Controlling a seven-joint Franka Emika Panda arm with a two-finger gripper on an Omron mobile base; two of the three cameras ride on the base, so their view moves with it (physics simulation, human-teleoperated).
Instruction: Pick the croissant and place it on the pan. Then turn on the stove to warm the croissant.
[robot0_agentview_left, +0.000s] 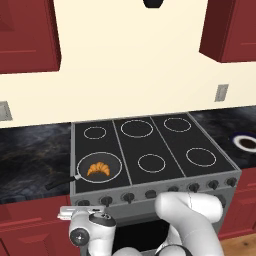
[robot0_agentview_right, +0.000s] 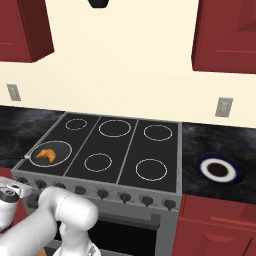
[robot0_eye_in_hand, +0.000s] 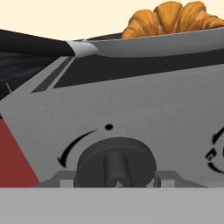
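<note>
A plain cream wall (robot0_agentview_left: 130, 60) is flanked by dark red upper cabinets (robot0_agentview_right: 225, 35). A grey wall outlet (robot0_agentview_right: 224, 107) is set above the black marbled stone countertop (robot0_agentview_right: 215, 137). Red lower cabinet fronts (robot0_agentview_right: 215, 227) are seen beneath.

No legible text; the stove (robot0_eye_in_hand: 144, 109) front bears only a curved arrow and dot above a knob (robot0_eye_in_hand: 116, 162), and more curved marks to the right.

White glossy arm (robot0_agentview_left: 187, 212), rounded tubular links; dark grey joint seams; wrist end cap grey with a small dark round centre; hand (robot0_agentview_left: 80, 214) pale grey, boxy; same white links in right base view.
</note>
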